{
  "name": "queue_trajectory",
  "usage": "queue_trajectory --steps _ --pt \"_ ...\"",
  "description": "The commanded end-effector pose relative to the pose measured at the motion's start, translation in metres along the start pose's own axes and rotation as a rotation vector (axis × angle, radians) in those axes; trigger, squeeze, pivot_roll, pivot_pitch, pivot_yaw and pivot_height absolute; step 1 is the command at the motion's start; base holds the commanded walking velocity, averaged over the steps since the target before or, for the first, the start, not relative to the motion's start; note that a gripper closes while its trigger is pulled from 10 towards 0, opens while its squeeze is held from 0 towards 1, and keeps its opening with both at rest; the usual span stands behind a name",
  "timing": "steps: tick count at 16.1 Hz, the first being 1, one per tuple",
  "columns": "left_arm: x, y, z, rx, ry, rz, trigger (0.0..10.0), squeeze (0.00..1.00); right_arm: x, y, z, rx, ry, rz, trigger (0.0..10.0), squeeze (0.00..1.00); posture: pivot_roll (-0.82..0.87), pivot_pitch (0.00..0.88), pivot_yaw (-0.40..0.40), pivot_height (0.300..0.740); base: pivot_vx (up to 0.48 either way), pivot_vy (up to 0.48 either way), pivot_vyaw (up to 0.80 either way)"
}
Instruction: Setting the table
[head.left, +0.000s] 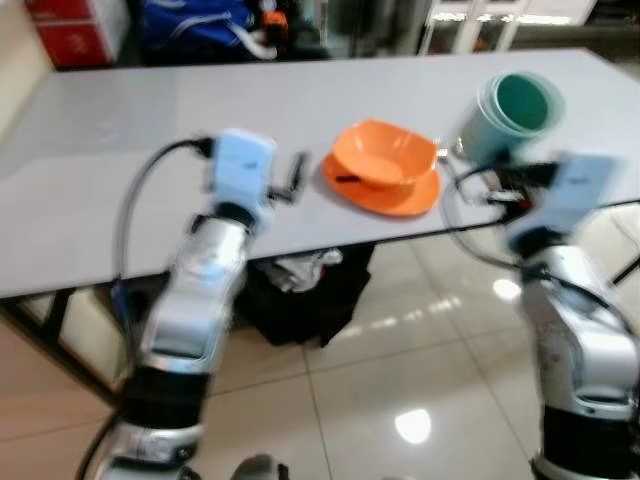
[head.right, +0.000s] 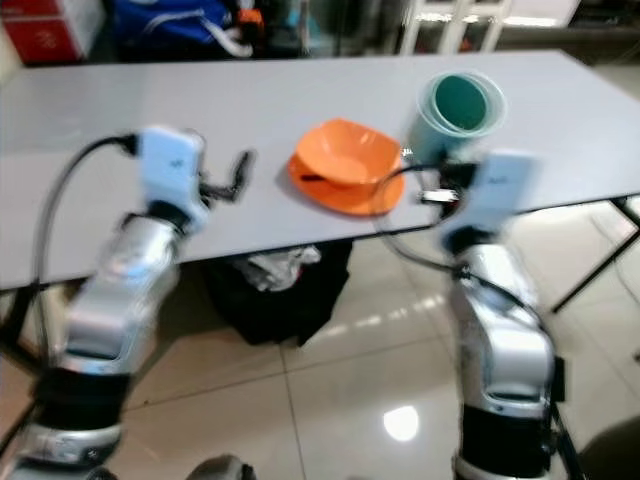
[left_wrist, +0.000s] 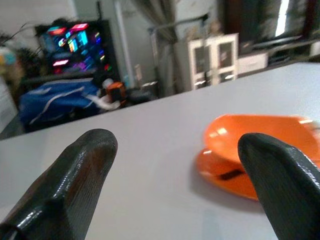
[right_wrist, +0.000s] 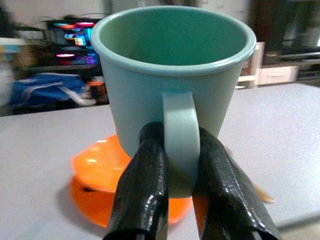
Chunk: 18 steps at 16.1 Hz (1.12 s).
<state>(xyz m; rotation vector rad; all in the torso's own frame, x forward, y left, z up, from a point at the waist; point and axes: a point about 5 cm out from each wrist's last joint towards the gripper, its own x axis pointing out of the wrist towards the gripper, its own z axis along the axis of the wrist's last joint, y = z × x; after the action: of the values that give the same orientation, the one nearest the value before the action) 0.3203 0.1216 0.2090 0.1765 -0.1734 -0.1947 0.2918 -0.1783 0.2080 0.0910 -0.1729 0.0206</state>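
from the head cameras we see a grey table (head.left: 120, 130) with an orange bowl (head.left: 385, 155) sitting on an orange plate (head.left: 400, 195) near its front edge. our right gripper (head.right: 440, 185) carries a teal mug (head.left: 512, 112) just right of the plate, above the table; the left gripper (head.left: 292, 180) hovers left of it.

at the left wrist, 2 fingers (left_wrist: 75, 175) stand spread and empty, the bowl ahead.

at the right wrist, fingers (right_wrist: 142, 190) pinch the mug's handle (right_wrist: 181, 140). bare table lies beside the plate, so we judge the right arm places it.
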Motion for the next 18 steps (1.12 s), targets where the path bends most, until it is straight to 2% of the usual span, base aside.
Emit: queue_trajectory --steps 1,11,13,14,16,18 --pt "0.002 -0.006 0.006 -0.001 -0.019 -0.023 10.0 0.00 0.000 -0.005 0.006 -0.017 -0.019 -0.013 10.0 0.00 -0.01 0.062 -0.012 0.740 0.469 0.000 0.00" --pt "0.003 -0.006 0.010 0.011 -0.030 -0.044 10.0 0.00 -0.004 -0.002 0.003 -0.013 -0.018 -0.014 10.0 0.00 0.00 0.071 0.014 0.740 0.469 0.000 0.00" --pt "0.001 -0.005 0.009 0.004 -0.027 -0.042 10.0 0.00 -0.001 0.003 0.005 -0.021 -0.028 0.013 10.0 0.00 0.01 0.085 0.016 0.740 0.469 0.000 0.00" --pt "-0.001 -0.005 0.009 0.001 -0.024 -0.043 10.0 0.00 0.001 0.004 0.008 -0.021 -0.033 0.024 10.0 0.00 0.01 0.111 0.014 0.740 0.469 0.000 0.00" --pt "-0.017 -0.006 0.002 -0.004 -0.006 -0.054 10.0 0.00 -0.010 0.004 0.004 -0.024 -0.020 0.031 10.0 0.00 0.00 0.143 0.010 0.740 0.469 0.000 0.00" --pt "-0.026 -0.009 0.003 -0.031 -0.008 -0.064 10.0 0.00 -0.019 -0.005 0.002 -0.031 0.005 0.006 10.0 0.00 -0.01 0.124 0.011 0.740 0.465 0.000 0.00"
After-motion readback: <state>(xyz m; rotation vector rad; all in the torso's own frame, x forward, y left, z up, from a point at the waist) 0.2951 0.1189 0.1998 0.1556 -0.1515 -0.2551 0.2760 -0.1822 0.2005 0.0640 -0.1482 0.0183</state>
